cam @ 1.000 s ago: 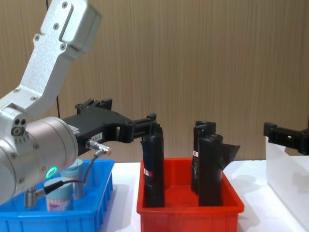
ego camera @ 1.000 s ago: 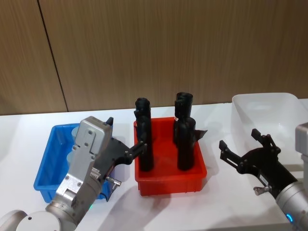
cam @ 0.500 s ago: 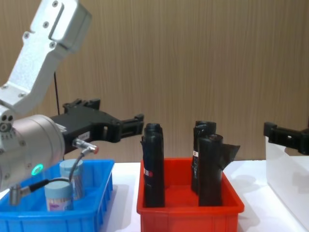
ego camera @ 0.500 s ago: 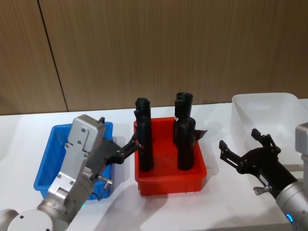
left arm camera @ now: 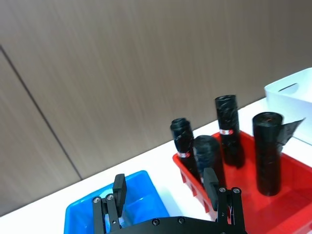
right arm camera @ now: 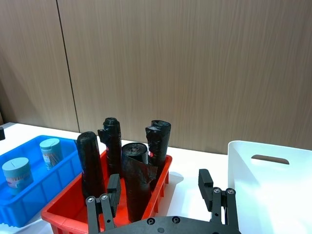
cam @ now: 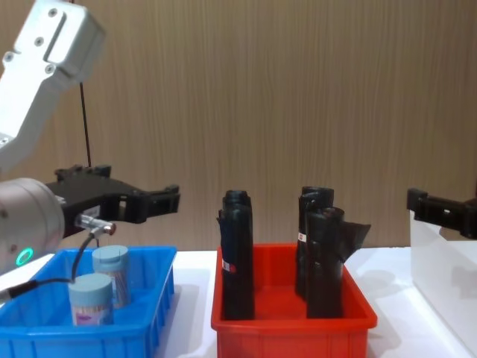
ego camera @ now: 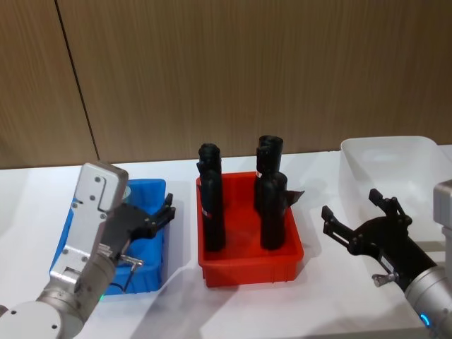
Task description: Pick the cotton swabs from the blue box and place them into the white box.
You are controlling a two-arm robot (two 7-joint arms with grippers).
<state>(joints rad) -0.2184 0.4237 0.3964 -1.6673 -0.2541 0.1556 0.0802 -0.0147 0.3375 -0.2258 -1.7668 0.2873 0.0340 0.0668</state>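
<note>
**While both sets of jaws gape empty, the count is two**

Where the white bench runs left, a bright blue shallow plastic box holds two small clear jars of cotton swabs with pale blue lids, close together. The left gripper hovers above that box, jaws wide apart, holding nothing. Four black rolls stand in one red plastic bin mid-bench. The right gripper hangs just beside the translucent white plastic box, jaws spread, empty.

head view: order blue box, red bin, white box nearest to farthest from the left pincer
1. blue box, robot's left, just below the open left pincer.
2. red bin, table's middle, beside the blue box.
3. white box, far right, near the parked right pincer.
</note>
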